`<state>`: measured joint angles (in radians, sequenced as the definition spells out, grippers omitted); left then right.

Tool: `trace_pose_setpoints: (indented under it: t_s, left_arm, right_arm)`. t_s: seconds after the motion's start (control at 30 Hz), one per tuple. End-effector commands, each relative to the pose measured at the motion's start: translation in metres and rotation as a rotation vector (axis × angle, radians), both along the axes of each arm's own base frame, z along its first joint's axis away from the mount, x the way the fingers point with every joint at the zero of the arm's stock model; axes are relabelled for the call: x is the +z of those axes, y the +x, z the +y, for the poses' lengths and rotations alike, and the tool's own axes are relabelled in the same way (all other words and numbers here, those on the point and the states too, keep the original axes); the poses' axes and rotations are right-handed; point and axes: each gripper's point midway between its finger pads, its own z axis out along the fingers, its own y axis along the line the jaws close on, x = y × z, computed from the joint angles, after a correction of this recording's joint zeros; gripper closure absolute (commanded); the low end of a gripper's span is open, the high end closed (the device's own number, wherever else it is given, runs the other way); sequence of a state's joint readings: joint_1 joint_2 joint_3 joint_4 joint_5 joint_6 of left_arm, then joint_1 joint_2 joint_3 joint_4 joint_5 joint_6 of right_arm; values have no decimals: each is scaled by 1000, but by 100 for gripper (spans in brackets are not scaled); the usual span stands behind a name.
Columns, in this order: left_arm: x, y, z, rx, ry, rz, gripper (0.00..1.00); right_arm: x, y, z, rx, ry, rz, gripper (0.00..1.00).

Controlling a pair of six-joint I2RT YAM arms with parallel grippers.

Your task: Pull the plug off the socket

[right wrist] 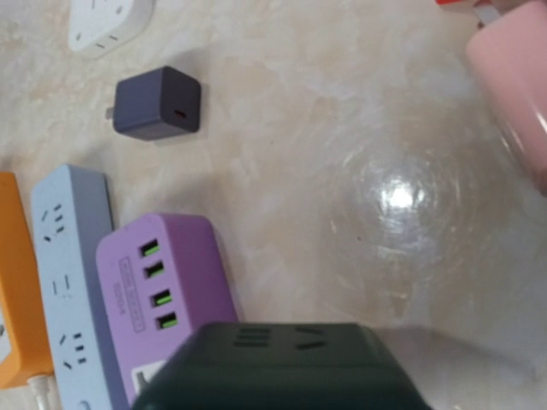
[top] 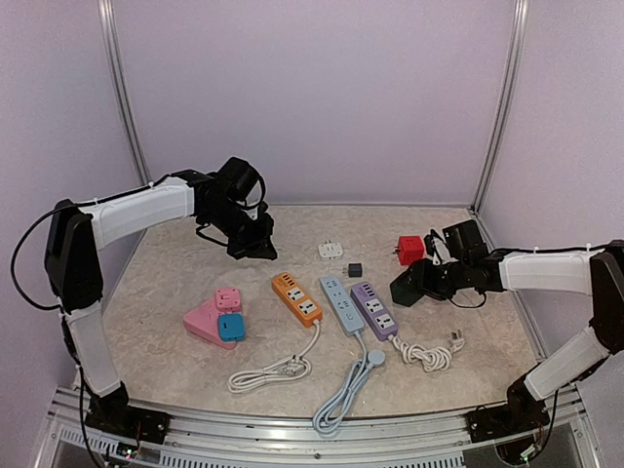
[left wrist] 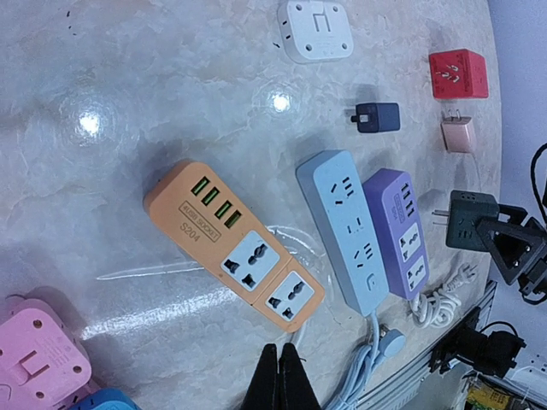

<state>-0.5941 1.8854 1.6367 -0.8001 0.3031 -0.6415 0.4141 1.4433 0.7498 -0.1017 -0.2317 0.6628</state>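
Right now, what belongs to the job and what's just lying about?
Job: dark green cube plug in right gripper; purple power strip, likely.
Idle: orange power strip, blue power strip, navy cube charger, red cube adapter, white square adapter.

You see a dark green cube that fills the lower middle of the frame. It hides the lower end of the purple strip, whose four green ports show. To its left lie a light blue strip and an orange strip. A navy charger lies upper left, a white adapter above it, and a pink block upper right.
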Motion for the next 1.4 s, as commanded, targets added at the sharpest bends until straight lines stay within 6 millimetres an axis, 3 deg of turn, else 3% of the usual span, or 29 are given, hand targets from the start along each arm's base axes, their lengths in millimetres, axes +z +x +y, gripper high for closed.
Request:
trace_pose_setpoints:
  t_s: [0.0,0.5,0.97,1.13,1.37]
  left_arm:
    - [2,-6,8,-1,5,8,100]
    - [-3,-9,17,23,-7,32,100]
    - [-9,-9,57,108,10,30,100]
    - [-13,-10,65,127,14,35,100]
    - [-19,-10,82,181,9,45,100]
  right_arm:
    - [1,5,-2,-3,43,-14,74]
    - [-32,-9,-17,-17,17,63,59]
    - [-38,-19,-44,-65,-78,84,16]
    - [-36,-19,-51,-82,-114,83,10]
    - [-18,-13,-68,-107,-240,58,7]
